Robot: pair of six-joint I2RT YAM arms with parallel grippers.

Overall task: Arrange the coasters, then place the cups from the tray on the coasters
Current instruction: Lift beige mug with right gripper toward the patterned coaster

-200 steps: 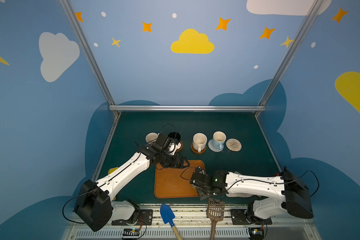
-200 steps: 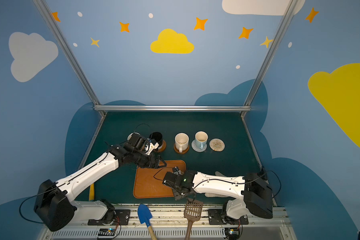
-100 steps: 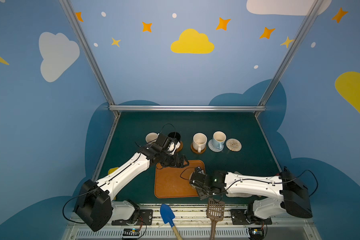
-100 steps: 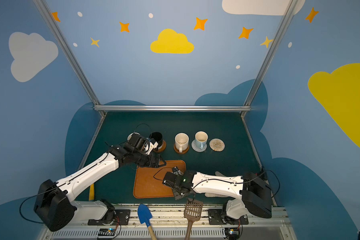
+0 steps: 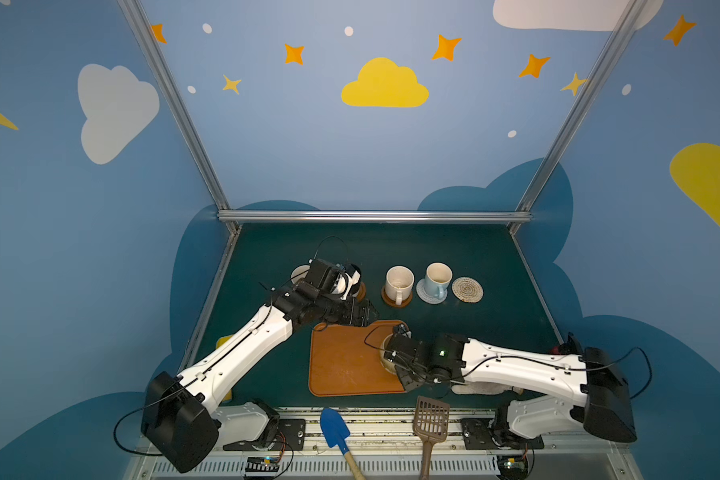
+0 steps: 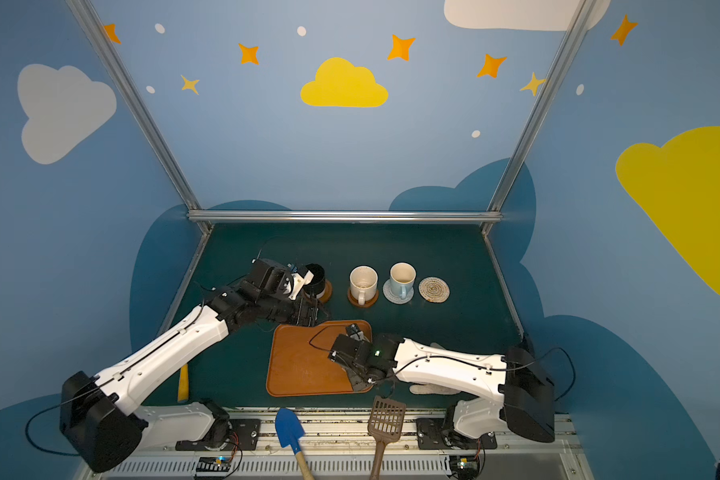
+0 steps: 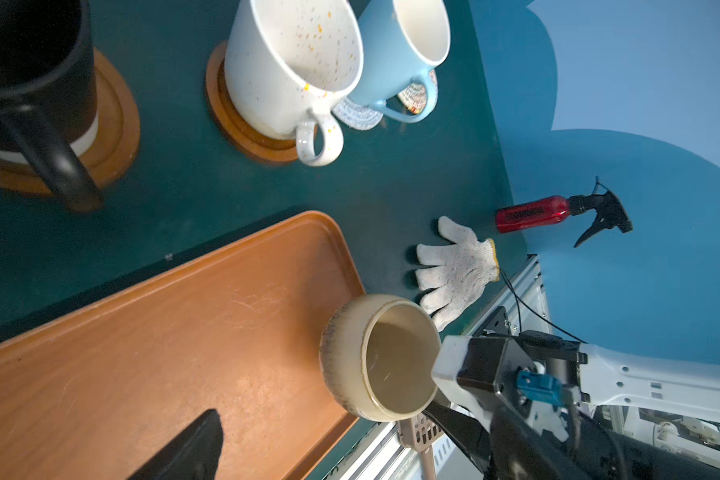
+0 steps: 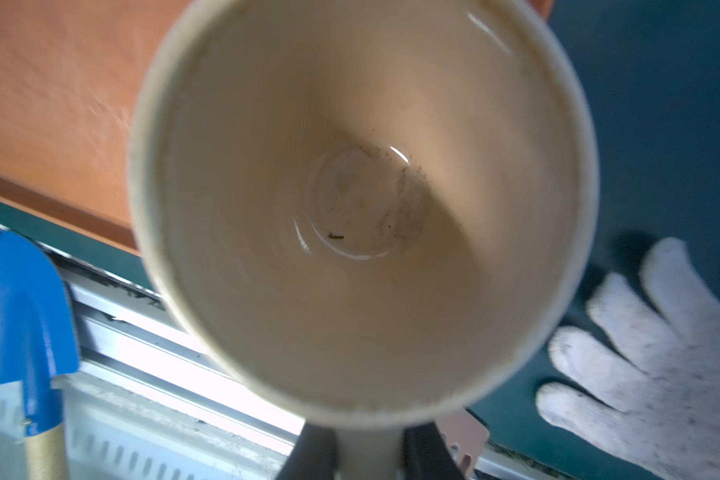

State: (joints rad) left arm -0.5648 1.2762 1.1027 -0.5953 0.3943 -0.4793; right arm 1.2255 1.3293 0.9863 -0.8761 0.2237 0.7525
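My right gripper (image 8: 368, 453) is shut on the handle of the tan-yellow cup (image 7: 375, 357), which tilts over the near right edge of the tray (image 5: 341, 365). Dark fingers (image 8: 308, 453) flank the handle. My left gripper (image 5: 362, 313) hangs open and empty over the tray's far left corner, beside the black cup (image 6: 316, 277) on a brown coaster (image 7: 113, 124). The speckled cream cup (image 5: 399, 282) stands on another brown coaster (image 5: 396, 300). A pale blue cup (image 5: 438, 277) stands on the grey-white coaster (image 5: 427, 295). The beige rope coaster (image 5: 467, 289) is bare. A cup rim (image 5: 298, 273) peeks from behind my left wrist.
A white glove (image 7: 454, 270) lies on the mat right of the tray, under my right arm, with a red spray bottle (image 7: 533, 214) beyond it. A blue shovel (image 5: 335, 432) and a brown slotted scoop (image 5: 431, 419) lie at the front rail. A yellow object (image 6: 182, 382) sits under my left arm.
My right gripper's jaws have closed in on the tan-yellow cup's handle. My left gripper has drawn slightly back from the tray and stays open.
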